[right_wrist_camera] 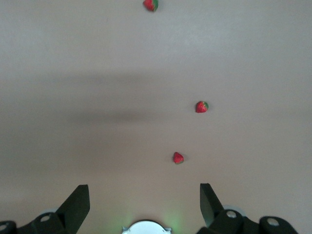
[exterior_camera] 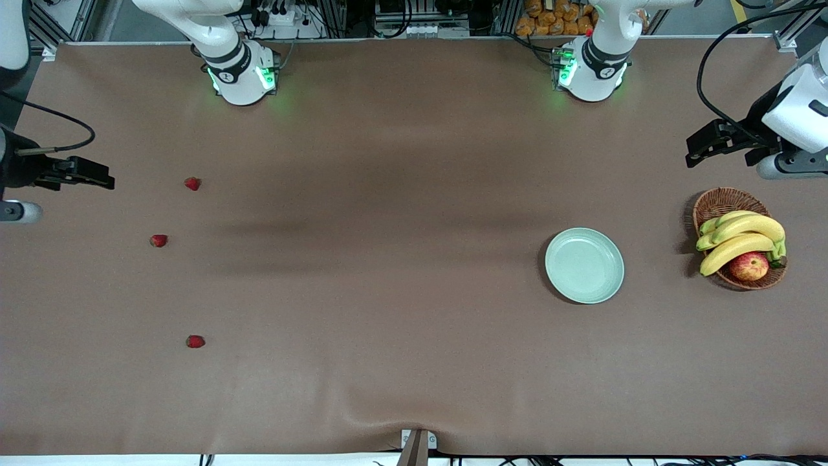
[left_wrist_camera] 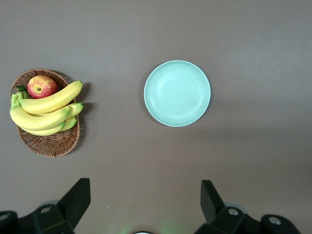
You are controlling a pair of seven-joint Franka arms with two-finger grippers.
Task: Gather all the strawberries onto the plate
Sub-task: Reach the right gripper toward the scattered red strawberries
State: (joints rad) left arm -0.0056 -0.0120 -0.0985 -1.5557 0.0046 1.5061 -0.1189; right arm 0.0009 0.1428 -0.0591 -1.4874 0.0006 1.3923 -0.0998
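Three small red strawberries lie apart on the brown table toward the right arm's end: one (exterior_camera: 192, 184) farthest from the front camera, one (exterior_camera: 158, 241) in the middle, one (exterior_camera: 195, 341) nearest. They also show in the right wrist view (right_wrist_camera: 178, 157) (right_wrist_camera: 202, 106) (right_wrist_camera: 151, 5). The pale mint-green plate (exterior_camera: 584, 265) sits empty toward the left arm's end and shows in the left wrist view (left_wrist_camera: 177, 93). My right gripper (exterior_camera: 97, 176) (right_wrist_camera: 144, 195) is open and empty, over the table's end beside the strawberries. My left gripper (exterior_camera: 702, 145) (left_wrist_camera: 144, 195) is open and empty, over the table near the basket.
A brown wicker basket (exterior_camera: 718, 200) (left_wrist_camera: 48, 146) holding bananas (exterior_camera: 740, 236) and a red-yellow apple (exterior_camera: 749, 266) stands beside the plate at the left arm's end. A bracket (exterior_camera: 417, 443) sticks up at the table's front edge. Wide bare cloth lies between strawberries and plate.
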